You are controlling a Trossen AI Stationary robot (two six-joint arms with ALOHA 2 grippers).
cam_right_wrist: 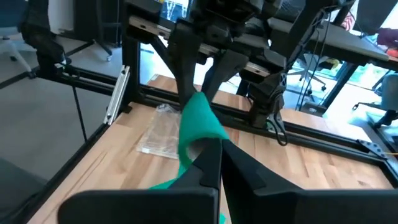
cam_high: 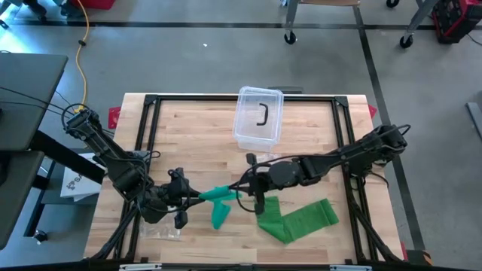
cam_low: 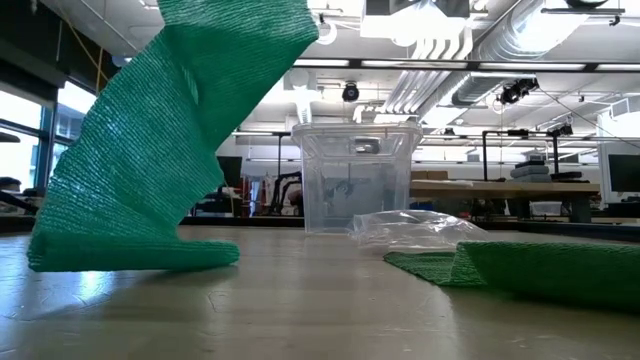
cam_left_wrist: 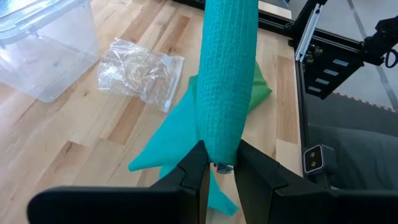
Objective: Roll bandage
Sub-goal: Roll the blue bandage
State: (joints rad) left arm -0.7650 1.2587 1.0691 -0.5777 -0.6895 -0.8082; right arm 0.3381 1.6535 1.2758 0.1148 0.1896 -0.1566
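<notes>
right end effector [cam_right_wrist: 214, 149] pinching green bandage [cam_right_wrist: 198, 121]

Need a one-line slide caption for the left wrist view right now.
Left gripper pinches the lifted green bandage above the wooden table, plastic bag and clear container beyond.

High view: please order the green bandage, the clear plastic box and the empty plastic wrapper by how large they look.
1. Green bandage, its whole length taken together.
2. Clear plastic box.
3. Empty plastic wrapper, the smallest, at the table's near edge.
</notes>
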